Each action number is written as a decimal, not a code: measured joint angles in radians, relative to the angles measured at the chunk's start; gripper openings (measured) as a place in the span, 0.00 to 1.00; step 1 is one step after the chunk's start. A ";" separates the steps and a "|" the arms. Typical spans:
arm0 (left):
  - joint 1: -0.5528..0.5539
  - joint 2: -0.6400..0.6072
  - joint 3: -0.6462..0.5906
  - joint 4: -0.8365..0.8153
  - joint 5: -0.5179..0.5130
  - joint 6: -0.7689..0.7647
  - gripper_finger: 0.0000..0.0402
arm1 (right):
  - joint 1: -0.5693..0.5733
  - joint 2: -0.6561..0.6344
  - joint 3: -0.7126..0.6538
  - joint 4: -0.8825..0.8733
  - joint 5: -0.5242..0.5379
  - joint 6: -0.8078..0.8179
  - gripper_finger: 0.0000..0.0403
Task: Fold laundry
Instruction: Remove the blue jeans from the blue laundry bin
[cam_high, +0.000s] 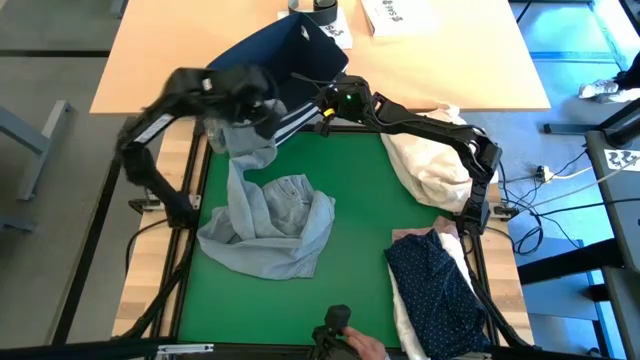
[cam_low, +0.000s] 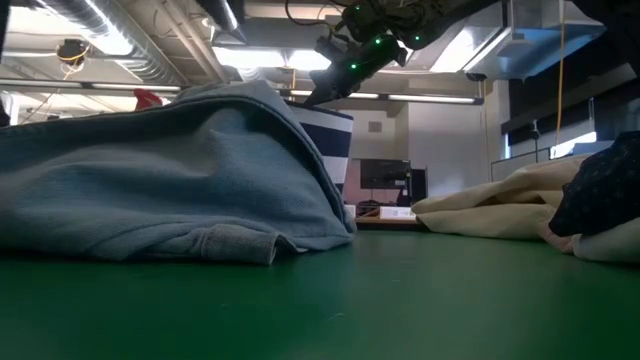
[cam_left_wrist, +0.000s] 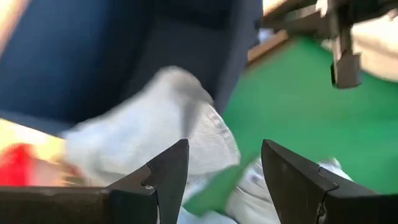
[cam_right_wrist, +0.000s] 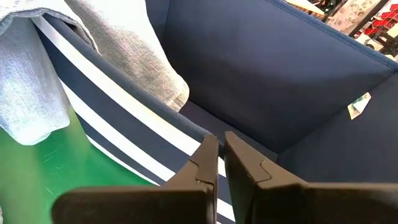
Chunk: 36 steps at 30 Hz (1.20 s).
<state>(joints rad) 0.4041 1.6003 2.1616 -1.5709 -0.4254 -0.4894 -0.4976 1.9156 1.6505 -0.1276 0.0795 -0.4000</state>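
The light grey jeans (cam_high: 270, 225) lie crumpled on the green mat. One leg (cam_right_wrist: 124, 56) runs up and drapes over the rim of the navy white-striped bin (cam_high: 275, 55) at the mat's far edge. My left gripper (cam_left_wrist: 224, 168) hovers open just above that draped leg (cam_left_wrist: 168, 124) near the bin's left side, with nothing between its fingers. My right gripper (cam_right_wrist: 221, 149) is at the bin's rim, shut on it. The low view shows the jeans (cam_low: 160, 170) heaped in front of the bin (cam_low: 325, 140). My right gripper pinches the top rim (cam_right_wrist: 200, 132) of the bin's striped near wall between its two fingers, one finger inside the bin and one outside. The fingers come from the table's right, slanting slightly down, across the rim.
A cream-beige cloth bundle (cam_high: 430, 160) lies at the mat's far right. At the near right a navy dotted shirt (cam_high: 440, 290) lies on a white shirt (cam_high: 400, 315) and a pink top (cam_high: 445, 232). A wooden table (cam_high: 450, 60) stands behind the bin.
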 joint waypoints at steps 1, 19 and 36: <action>0.033 0.023 0.000 0.000 0.059 0.001 0.49 | 0.000 0.000 0.000 0.000 0.000 0.000 0.05; 0.257 0.230 -0.001 0.000 0.343 0.134 0.48 | 0.000 0.000 0.000 0.000 -0.021 -0.029 0.05; 0.231 0.224 -0.087 -0.002 0.266 0.179 0.27 | -0.013 0.002 0.000 0.019 -0.042 -0.079 0.05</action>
<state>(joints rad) 0.6351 1.8244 2.0743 -1.5725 -0.1592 -0.3102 -0.5104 1.9171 1.6501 -0.1082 0.0378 -0.4789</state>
